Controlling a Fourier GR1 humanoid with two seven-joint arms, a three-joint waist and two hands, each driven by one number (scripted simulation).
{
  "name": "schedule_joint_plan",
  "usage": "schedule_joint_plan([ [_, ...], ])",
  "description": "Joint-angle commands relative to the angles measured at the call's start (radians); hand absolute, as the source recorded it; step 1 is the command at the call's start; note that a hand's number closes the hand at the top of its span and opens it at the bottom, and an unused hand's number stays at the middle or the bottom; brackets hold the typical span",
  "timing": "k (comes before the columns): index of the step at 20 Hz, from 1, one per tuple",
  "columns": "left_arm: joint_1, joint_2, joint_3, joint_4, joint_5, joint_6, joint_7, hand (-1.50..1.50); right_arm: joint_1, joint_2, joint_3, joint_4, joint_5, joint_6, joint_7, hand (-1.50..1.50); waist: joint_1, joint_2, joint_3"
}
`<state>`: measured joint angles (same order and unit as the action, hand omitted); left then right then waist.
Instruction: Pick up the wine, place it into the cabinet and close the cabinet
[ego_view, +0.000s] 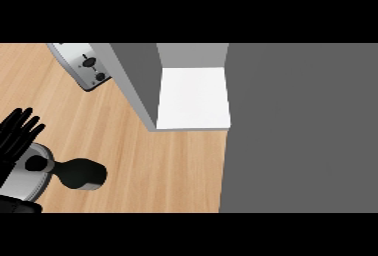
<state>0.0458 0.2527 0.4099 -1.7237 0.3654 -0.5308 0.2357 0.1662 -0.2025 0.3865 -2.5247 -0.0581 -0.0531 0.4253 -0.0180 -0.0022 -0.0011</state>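
So the bench (162, 165) is plain light wood, and most of what's on it sits up top. At the upper left there's a silver appliance (87, 65) with a couple of black knobs on its face, hard up against the cabinet's grey side wall (136, 75). The cabinet (193, 97) is open, and you look straight down onto its white floor, with the front lip ending over the wood. Right of that, a big flat grey panel (303, 130) fills the whole right side of the view from top to bottom. It's probably the cabinet door swung out, but I honestly can't tell for sure, and it hides whatever's under it. The left hand (16, 135) is parked at the left edge, resting, with its black fingers (22, 120) straight, fanned wide and pointing up, holding nothing. Its grey forearm (28, 175) comes in from the lower left corner. Just beside that forearm is a dark rounded blob with a narrower neck end, which I'm reading as the wine (83, 172). It's on the bench at the lower left, and its thin end touches or overlaps the forearm in this view. It sits below and to the right of the fingers, clear of them, and well apart from the cabinet opening, with open wood between the two.
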Motion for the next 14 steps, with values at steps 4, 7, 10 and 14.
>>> schedule_joint_plan([
  [4,-0.074,0.027,0.02,0.229,-0.107,-0.018,-0.139,-1.5,0.082,-0.034,0.005,-0.236,-0.048,0.011,0.057,-1.5,-0.005,0.001,0.0],
  [7,-0.07,0.004,-0.002,0.299,-0.168,-0.017,-0.216,-1.5,0.028,-0.032,-0.021,-0.248,-0.048,-0.012,0.106,-1.5,-0.002,0.001,0.0],
  [10,-0.06,0.02,-0.006,0.352,-0.208,-0.039,-0.281,-1.5,0.02,-0.036,0.001,-0.262,-0.02,-0.027,0.139,-1.5,-0.001,0.001,-0.001],
  [14,-0.096,0.007,-0.024,0.434,-0.249,-0.017,-0.319,-1.5,0.057,-0.057,0.014,-0.298,-0.03,-0.013,0.133,-1.5,-0.008,-0.001,0.0],
])
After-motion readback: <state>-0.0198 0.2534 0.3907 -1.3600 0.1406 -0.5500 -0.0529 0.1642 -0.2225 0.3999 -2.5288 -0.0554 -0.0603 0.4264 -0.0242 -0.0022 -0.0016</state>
